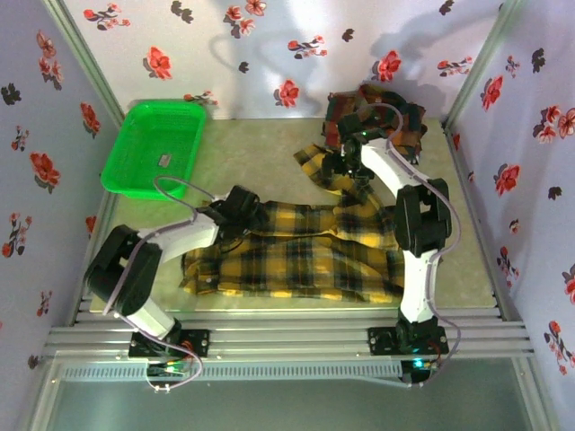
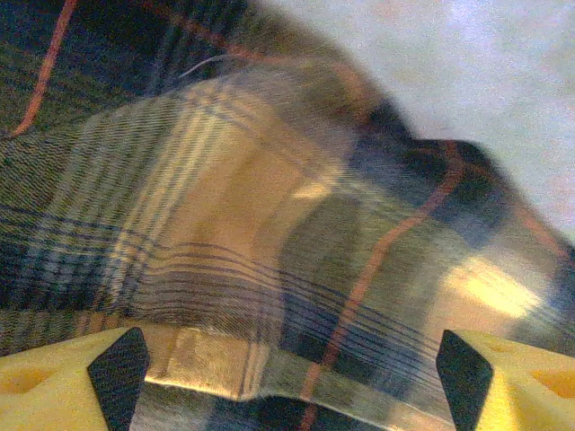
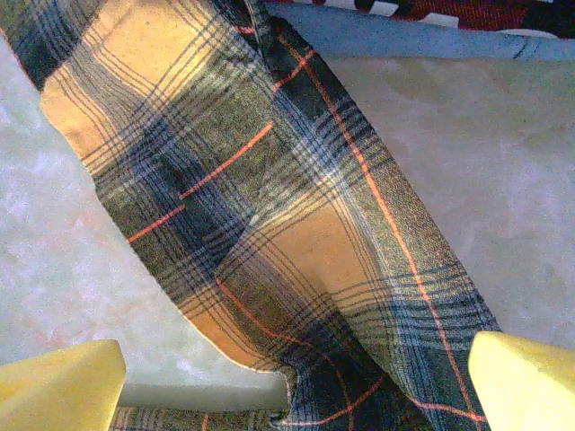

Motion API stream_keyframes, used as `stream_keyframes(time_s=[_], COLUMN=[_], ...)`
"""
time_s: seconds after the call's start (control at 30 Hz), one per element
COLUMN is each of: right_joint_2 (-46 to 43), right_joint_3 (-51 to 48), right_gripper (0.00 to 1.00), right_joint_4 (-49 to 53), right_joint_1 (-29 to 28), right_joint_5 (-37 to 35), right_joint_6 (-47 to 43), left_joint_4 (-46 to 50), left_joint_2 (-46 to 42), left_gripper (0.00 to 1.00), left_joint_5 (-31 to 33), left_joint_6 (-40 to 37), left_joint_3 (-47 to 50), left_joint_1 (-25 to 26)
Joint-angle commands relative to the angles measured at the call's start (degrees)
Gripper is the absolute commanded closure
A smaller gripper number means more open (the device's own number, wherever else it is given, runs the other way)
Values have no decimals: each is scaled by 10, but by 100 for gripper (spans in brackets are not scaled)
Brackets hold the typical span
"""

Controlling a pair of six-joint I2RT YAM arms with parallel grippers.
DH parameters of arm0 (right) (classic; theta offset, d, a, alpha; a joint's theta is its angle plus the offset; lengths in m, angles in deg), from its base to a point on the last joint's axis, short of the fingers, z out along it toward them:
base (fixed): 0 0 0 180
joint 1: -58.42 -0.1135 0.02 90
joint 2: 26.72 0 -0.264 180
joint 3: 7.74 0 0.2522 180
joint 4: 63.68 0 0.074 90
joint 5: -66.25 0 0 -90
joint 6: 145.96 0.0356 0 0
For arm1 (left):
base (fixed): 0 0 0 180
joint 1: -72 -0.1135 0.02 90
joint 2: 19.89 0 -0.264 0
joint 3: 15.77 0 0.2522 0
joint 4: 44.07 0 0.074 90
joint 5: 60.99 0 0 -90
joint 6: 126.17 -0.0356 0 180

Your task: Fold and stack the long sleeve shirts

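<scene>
The task looks to be at an early stage. The mustard-yellow shirt (image 1: 305, 256) lies across the lower middle of the top view, partly spread on the desk (image 1: 252, 153) but rumpled, with one sleeve (image 1: 325, 175) trailing up toward the centre. No neat fold shows on it, and no stack has been started. The red and dark check shirts (image 1: 395, 112) sit in a heap at the upper right, apparently untouched, so nearly all the folding and stacking is left. The green basket (image 1: 144, 135) stands at the upper left.

From above, the left end effector (image 1: 235, 208) hovers over the shirt's left part and the right end effector (image 1: 346, 162) over the sleeve, but their fingers are hard to read there. The wrist views settle it. The left end effector (image 2: 287, 368) is spread, with cloth close beneath and nothing pinched. The right end effector (image 3: 296, 386) is spread wide astride the sleeve (image 3: 287, 224), which lies flat on the desk, with a strip of red check along the top edge.
</scene>
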Motion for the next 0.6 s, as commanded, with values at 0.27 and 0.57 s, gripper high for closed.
stream_keyframes(time_s=[0.27, 0.57], right_joint_2=[-74, -174], right_joint_3=[-25, -80], right_gripper=[1, 1], right_joint_4=[-12, 28], right_joint_1=[15, 7], right_joint_5=[94, 75], right_joint_6=[19, 13], left_joint_4=[109, 231], left_joint_2=[-135, -197], left_gripper=[6, 2], left_joint_5=[96, 104], left_joint_6=[-103, -153], left_joint_3=[-81, -136], left_joint_1=[6, 7])
